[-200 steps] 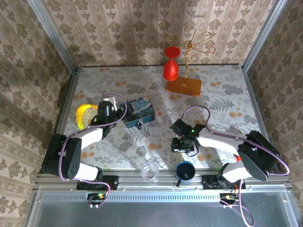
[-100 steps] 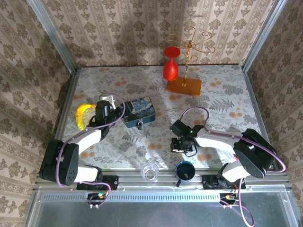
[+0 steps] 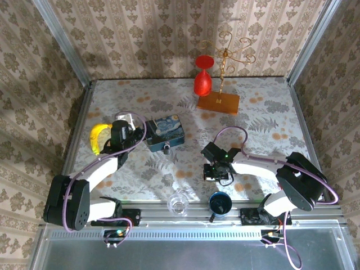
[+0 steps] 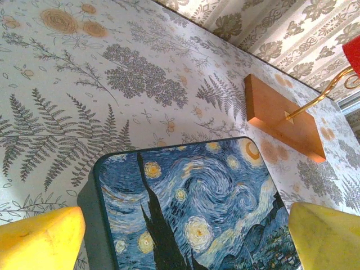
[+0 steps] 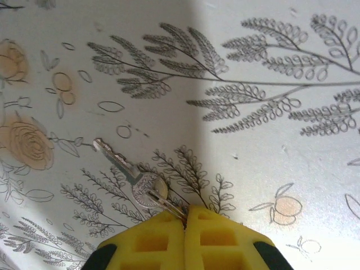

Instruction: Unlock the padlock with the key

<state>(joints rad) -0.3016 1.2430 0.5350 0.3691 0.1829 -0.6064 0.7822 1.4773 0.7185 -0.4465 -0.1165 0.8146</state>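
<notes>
Right side of the table, near edge: my right pincer [image 5: 185, 216] is down at the flowered tabletop [image 5: 270, 84], yellow pads pressed flat together. Just ahead of the tips lies the key [image 5: 130, 175], blade pointing away from them. Its thin wire ring runs into the seam between the pads, so I seem to have it nipped there.

Over on the other side, my left pincer [image 4: 185, 242] stands wide, one yellow finger [image 4: 42, 239] at each near corner of the blue swirl-painted tin [image 4: 191, 197]. Contact with the tin: cannot tell.

From overhead, the padlock [image 3: 167, 148] is tiny and dark with a silvery bit, sitting against the tin's near side, well apart from the key. An orange wooden base [image 4: 284, 121] stands beyond the tin.
</notes>
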